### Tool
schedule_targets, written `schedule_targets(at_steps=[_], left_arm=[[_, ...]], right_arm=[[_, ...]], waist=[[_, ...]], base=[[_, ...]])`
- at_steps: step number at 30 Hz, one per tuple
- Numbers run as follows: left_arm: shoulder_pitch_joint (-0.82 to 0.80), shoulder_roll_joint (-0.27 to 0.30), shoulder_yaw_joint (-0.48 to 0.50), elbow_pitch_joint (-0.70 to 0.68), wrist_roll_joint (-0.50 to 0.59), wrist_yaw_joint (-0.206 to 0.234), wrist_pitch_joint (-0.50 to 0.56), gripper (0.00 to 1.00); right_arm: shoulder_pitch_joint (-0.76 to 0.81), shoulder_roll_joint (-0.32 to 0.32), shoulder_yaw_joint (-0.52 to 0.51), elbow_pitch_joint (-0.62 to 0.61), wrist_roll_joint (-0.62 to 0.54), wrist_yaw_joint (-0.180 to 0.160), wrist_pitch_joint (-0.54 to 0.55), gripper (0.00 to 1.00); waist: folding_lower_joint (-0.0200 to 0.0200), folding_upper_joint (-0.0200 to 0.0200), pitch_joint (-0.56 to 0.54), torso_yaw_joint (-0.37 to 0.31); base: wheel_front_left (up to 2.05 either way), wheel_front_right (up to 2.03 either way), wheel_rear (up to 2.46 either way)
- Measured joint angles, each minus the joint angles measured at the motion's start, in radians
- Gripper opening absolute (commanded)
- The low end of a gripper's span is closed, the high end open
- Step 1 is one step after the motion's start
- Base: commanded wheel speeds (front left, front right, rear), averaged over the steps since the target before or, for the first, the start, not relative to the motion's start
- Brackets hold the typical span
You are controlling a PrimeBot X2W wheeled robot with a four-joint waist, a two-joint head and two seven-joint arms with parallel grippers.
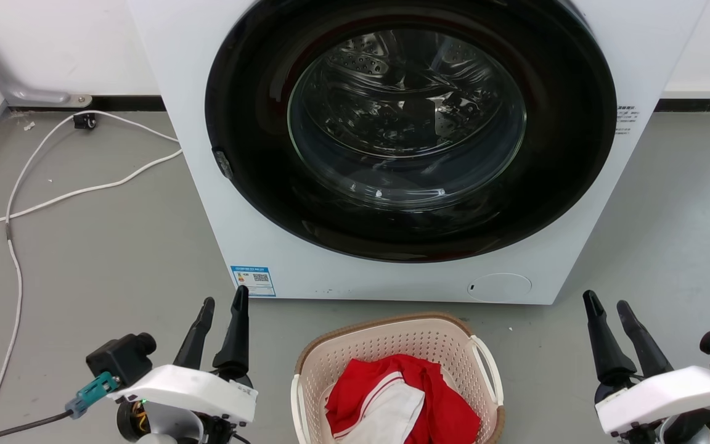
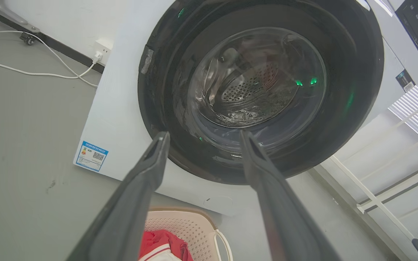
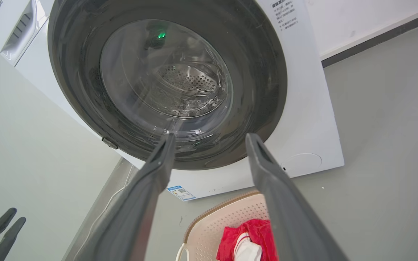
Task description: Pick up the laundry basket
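Left pincer (image 1: 224, 296): head view, near left, fingers apart, empty. Right pincer (image 1: 606, 300): near right, same. Laundry basket (image 1: 392, 342): on floor (image 1: 114, 259) betw. them, near side of washing machine (image 1: 577, 246); red/white cloth (image 1: 438, 394) inside. L wrist view: left pincer (image 2: 203, 133) wide open, laundry basket (image 2: 191, 228) below. R wrist view: right pincer (image 3: 210, 135) likewise.

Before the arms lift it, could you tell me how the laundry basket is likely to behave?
The laundry basket looks like perforated plastic, so it should probably keep its shape. A red and white garment lies inside, so it is likely light. Lifted by one white handle alone, it may tilt.
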Motion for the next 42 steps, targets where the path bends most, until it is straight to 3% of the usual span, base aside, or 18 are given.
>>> schedule_targets(at_steps=[42], left_arm=[[-0.010,0.017,-0.090,0.019,0.425,0.018,-0.101,1.00]], right_arm=[[0.060,0.000,-0.019,-0.076,-0.416,0.000,0.016,1.00]], waist=[[0.0000,0.0000,-0.005,0.008]], base=[[0.00,0.00,0.00]])
